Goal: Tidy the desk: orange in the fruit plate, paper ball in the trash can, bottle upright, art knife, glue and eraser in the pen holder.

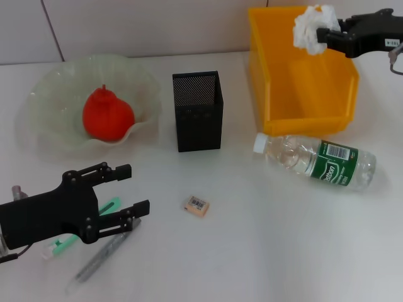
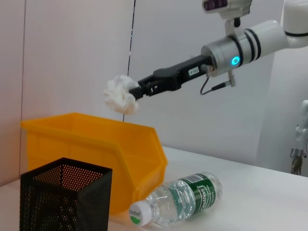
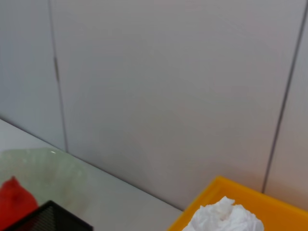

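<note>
Right gripper (image 1: pixel 322 34) is clamped on the paper ball (image 1: pixel 310 27), holding it in the air above the yellow trash can (image 1: pixel 302 107) at the worktop's far right corner. Left gripper (image 1: pixel 133 189) hangs with fingers spread near the front left edge.

The orange (image 1: pixel 107 116) sat in the pale green fruit plate (image 1: pixel 50 88). The crumpled white paper ball (image 1: pixel 310 28) hung above the yellow trash can (image 1: pixel 296 75). The bottle (image 1: pixel 318 161) lay on its side (cap toward the black mesh pen holder (image 1: pixel 198 111)); the beige eraser (image 1: pixel 196 206) lay in front.
</note>
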